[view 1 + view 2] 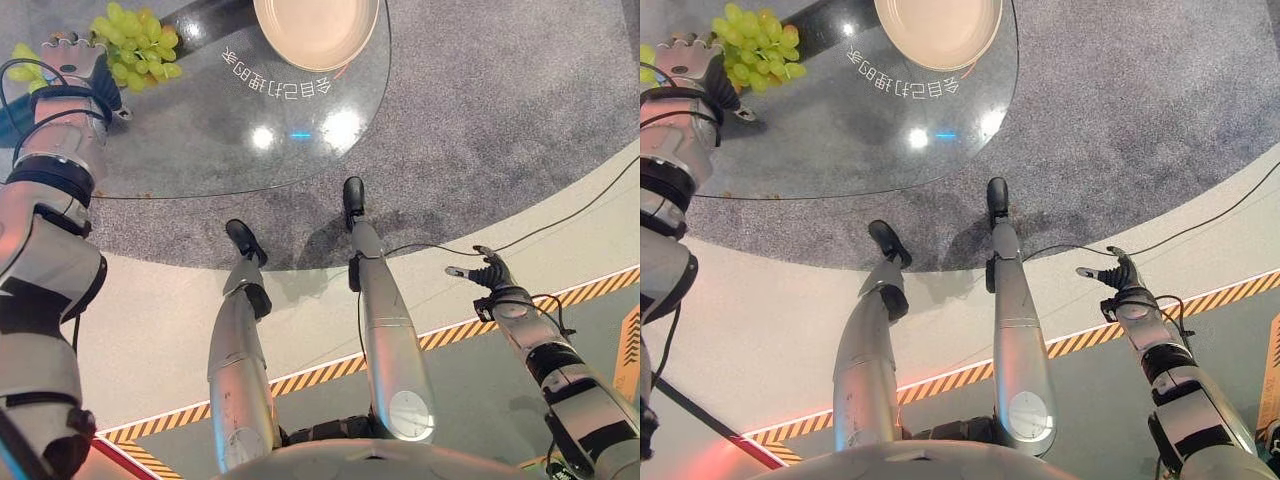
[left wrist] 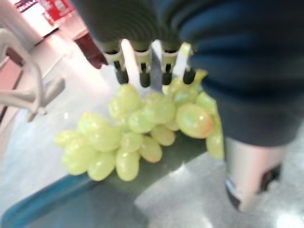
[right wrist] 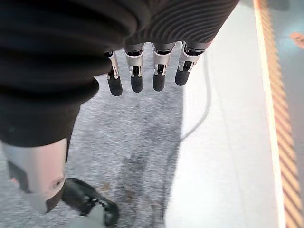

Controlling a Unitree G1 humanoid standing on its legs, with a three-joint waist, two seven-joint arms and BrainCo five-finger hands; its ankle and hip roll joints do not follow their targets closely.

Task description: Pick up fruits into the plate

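Observation:
A bunch of green grapes (image 1: 140, 45) lies on the round glass table (image 1: 220, 130) at its far left. My left hand (image 1: 72, 55) is over the bunch, with grapes showing on both sides. In the left wrist view its straight fingers (image 2: 142, 71) reach over the grapes (image 2: 137, 128) and the thumb (image 2: 249, 175) stands apart on the near side, so the hand is open. A beige plate (image 1: 315, 28) rests empty near the table's right edge, to the right of the grapes. My right hand (image 1: 487, 275) hangs low over the floor at the right, fingers (image 3: 135, 78) straight, holding nothing.
Part of the bunch of grapes shows past the left hand, partly hidden by it. White lettering (image 1: 275, 80) is printed on the glass near the plate. Grey carpet (image 1: 500, 100) lies under the table, and striped tape (image 1: 590, 290) crosses the floor.

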